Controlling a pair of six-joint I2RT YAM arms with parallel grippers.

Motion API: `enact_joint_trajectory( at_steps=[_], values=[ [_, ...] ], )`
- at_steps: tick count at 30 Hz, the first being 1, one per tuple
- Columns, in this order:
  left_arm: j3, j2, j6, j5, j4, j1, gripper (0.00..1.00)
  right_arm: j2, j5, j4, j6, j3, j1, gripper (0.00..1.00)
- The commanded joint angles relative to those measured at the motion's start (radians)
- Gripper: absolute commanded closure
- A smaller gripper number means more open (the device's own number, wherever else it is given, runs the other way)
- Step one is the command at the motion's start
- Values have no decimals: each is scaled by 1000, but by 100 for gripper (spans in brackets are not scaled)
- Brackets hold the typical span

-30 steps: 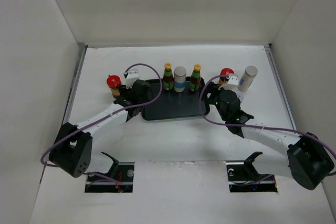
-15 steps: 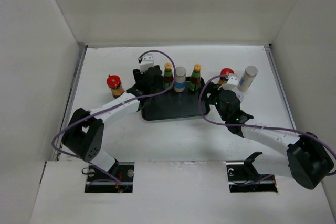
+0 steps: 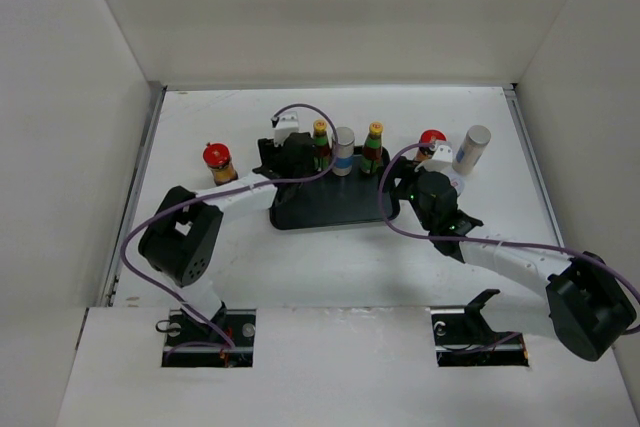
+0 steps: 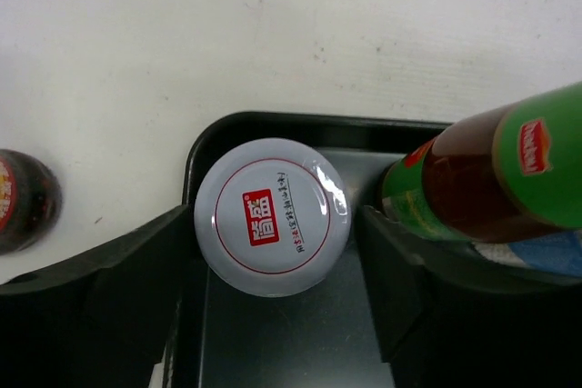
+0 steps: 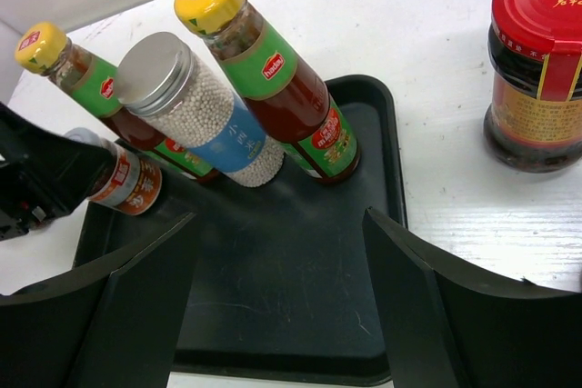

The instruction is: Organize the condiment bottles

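Note:
A black tray (image 3: 335, 215) holds two yellow-capped sauce bottles (image 3: 320, 144) (image 3: 373, 146) and a grey-capped jar of white beads (image 3: 343, 150) along its back edge. My left gripper (image 3: 290, 159) is over the tray's back left corner. In the left wrist view its jaws (image 4: 277, 224) stand open on either side of a white-lidded jar (image 4: 271, 216), with a narrow gap at each side. A sauce bottle (image 4: 482, 170) stands just right of it. My right gripper (image 3: 412, 185) is open and empty over the tray's right part (image 5: 300, 297).
A red-lidded jar (image 3: 217, 162) stands on the table left of the tray. Another red-lidded jar (image 3: 431, 142) and a grey-capped shaker (image 3: 472, 148) stand right of it. White walls close in the table on three sides.
My left gripper moved from the tray's left edge to its back left corner, bringing the white-lidded jar beside the left sauce bottle. The right arm has not moved.

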Motion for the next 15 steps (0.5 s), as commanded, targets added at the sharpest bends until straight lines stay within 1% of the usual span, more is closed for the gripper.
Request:
enact_joint_trajectory(
  at_steps=[1,3,5,7,10,12,15],
  values=[
    [35,-33,-14,-15,126,13,27,-8,-11,50,-7,37,11,21],
    [25,-49,-9,-2,123,16,20,-8,-11,52,-4,37,11,21],
    [5,-86,-2,-5,120,16,16,-13,-11,47,-7,39,11,21],
    [-26,-146,6,-15,111,16,16,-19,-11,53,-7,34,11,21],
    [-83,-261,9,-38,79,18,18,-24,-13,46,-6,36,11,22],
    [-122,-354,0,-74,18,35,19,-31,-13,53,-7,33,11,22],
    [-130,-427,-23,-107,-122,80,18,-18,-13,46,-4,37,11,21]
  ],
)
